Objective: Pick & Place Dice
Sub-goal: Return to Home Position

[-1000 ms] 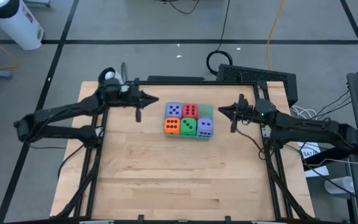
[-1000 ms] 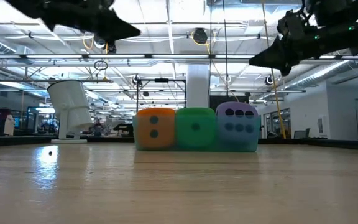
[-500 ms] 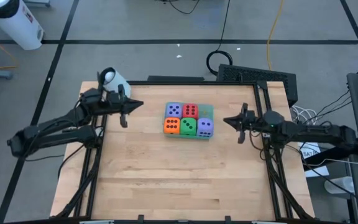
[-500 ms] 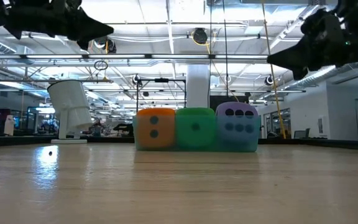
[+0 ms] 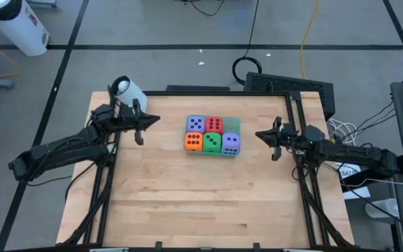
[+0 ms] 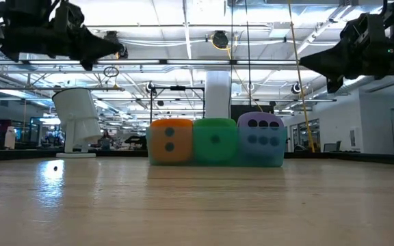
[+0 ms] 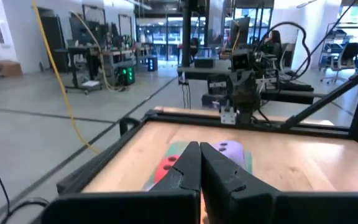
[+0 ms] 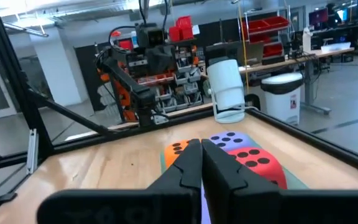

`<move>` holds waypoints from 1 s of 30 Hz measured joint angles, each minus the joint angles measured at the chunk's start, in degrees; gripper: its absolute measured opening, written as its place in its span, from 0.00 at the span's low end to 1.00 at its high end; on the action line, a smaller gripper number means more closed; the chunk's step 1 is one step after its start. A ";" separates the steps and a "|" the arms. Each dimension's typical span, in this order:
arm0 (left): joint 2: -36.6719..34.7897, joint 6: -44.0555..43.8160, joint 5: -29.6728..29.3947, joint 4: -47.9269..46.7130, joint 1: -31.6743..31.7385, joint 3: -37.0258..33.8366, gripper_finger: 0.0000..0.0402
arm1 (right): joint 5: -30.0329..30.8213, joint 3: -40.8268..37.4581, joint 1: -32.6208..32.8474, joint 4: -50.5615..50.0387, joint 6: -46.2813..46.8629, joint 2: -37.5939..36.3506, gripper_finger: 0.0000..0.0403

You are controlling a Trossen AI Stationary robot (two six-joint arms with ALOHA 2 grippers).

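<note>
Five dice stand packed in two rows at the table's far middle. The far row is lavender [image 5: 196, 124] and red [image 5: 213, 124]. The near row is orange [image 5: 193, 142], green [image 5: 211, 143] and lavender [image 5: 230, 143]. They rest on a flat translucent green rectangle [image 5: 232, 126]. My left gripper [image 5: 152, 119] hovers left of them, shut, pointing at them. My right gripper [image 5: 261, 134] hovers to their right, also shut. The low view shows both grippers [image 6: 118, 48] [image 6: 303, 63] well above the table. Both wrist views show closed fingers [image 7: 199, 163] [image 8: 199, 158] with the dice beyond.
A white cylinder [image 5: 126, 89] stands at the table's far left corner. Black frame rails [image 5: 306, 182] run along the table's left, right and far edges. Bare wood [image 5: 201, 196] fills the near half of the table.
Both grippers have drawn back from the dice, the left one toward the table's left edge and slightly down, the right one toward the table's right edge. The dice have stayed in place.
</note>
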 joint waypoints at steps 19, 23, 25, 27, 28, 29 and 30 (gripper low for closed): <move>-17.39 -1.11 -0.98 -10.90 0.58 -8.09 0.00 | 3.06 -0.22 0.02 -7.83 0.17 -4.01 0.00; -17.35 -1.35 -0.55 -10.81 1.49 -11.05 0.00 | 2.86 -1.04 0.02 -7.11 1.68 -3.92 0.00; -17.36 -1.34 -0.55 -9.86 1.73 -13.03 0.00 | 2.83 -1.76 0.02 -6.99 1.55 -3.91 0.00; -17.36 -1.25 -0.56 -9.05 1.70 -15.06 0.00 | 2.80 -2.72 0.02 -4.98 1.24 -3.90 0.00; -17.36 -0.72 -0.59 -10.50 1.70 -15.00 0.00 | 2.76 -2.64 0.02 -4.69 0.94 -3.92 0.00; -17.25 -0.35 -0.55 -10.77 1.62 -14.98 0.00 | 2.65 -2.64 0.02 -4.42 0.95 -3.77 0.00; -17.24 -0.25 -0.55 -11.23 1.55 -14.96 0.00 | 2.54 -2.64 0.04 -4.44 1.10 -3.71 0.00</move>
